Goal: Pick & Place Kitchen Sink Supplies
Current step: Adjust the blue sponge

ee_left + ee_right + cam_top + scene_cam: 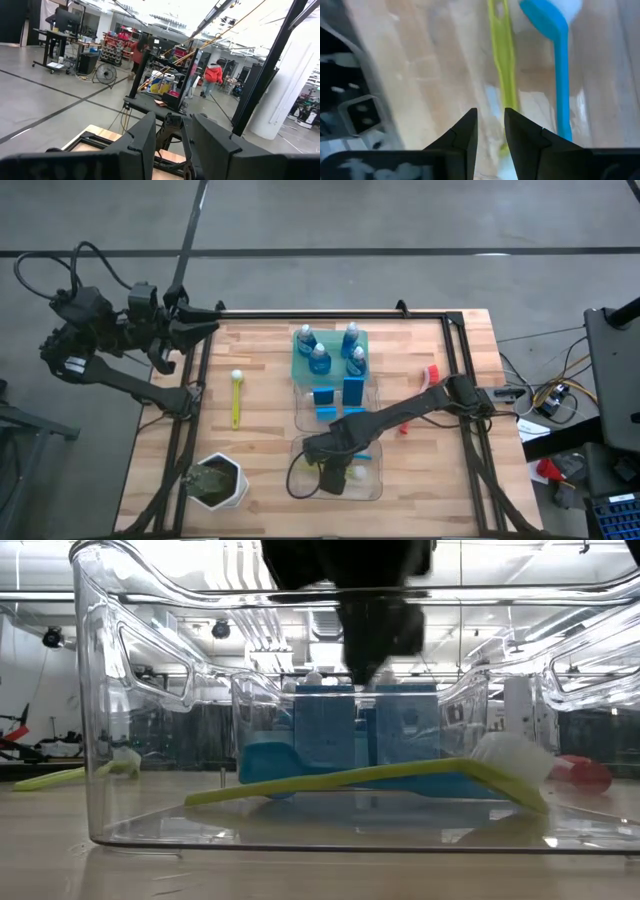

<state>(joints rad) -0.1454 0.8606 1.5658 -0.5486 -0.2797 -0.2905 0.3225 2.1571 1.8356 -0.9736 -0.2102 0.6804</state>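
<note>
The right end effector [490, 125] hangs slightly spread above the green brush [502, 65], which lies released in the bin [100, 740] beside a blue brush [555, 55].

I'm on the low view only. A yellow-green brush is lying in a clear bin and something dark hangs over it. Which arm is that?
Observer: The right arm. From above, its right hand hangs over the near clear bin.
Operator: Is it gripping the brush?
Observer: No. The right wrist view shows its fingers a little apart, with the yellow-green brush lying beyond them, ungripped.
Operator: Where is the other arm?
Observer: The left hand is parked, open and empty, at the table's far left corner.
</note>
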